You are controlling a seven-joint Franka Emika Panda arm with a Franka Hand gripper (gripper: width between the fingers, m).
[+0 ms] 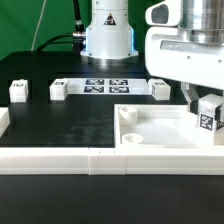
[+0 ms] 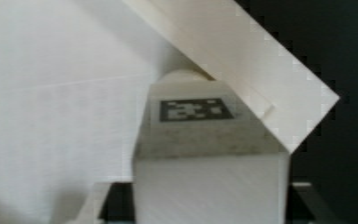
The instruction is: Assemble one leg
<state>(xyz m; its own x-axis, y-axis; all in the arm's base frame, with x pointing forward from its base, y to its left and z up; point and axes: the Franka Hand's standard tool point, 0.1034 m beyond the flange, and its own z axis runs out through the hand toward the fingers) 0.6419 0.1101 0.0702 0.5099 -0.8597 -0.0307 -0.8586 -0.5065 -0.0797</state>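
Observation:
My gripper [image 1: 204, 104] is at the exterior view's right, shut on a leg [image 1: 207, 116], a small white block with a black-and-white tag facing the camera. It holds the leg upright at the right corner of the large white tray [image 1: 150, 131]. I cannot tell whether the leg touches the tray. In the wrist view the leg [image 2: 197, 150] fills the gap between the dark fingers [image 2: 117, 203], its tag toward the wrist camera. Three more legs lie on the black table behind: one [image 1: 18, 92], one [image 1: 59, 89] and one [image 1: 160, 88].
The marker board [image 1: 107, 85] lies at the back middle, in front of the robot base [image 1: 108, 35]. A long white rail [image 1: 90, 159] runs along the front edge, with a short white piece [image 1: 3, 125] at the left.

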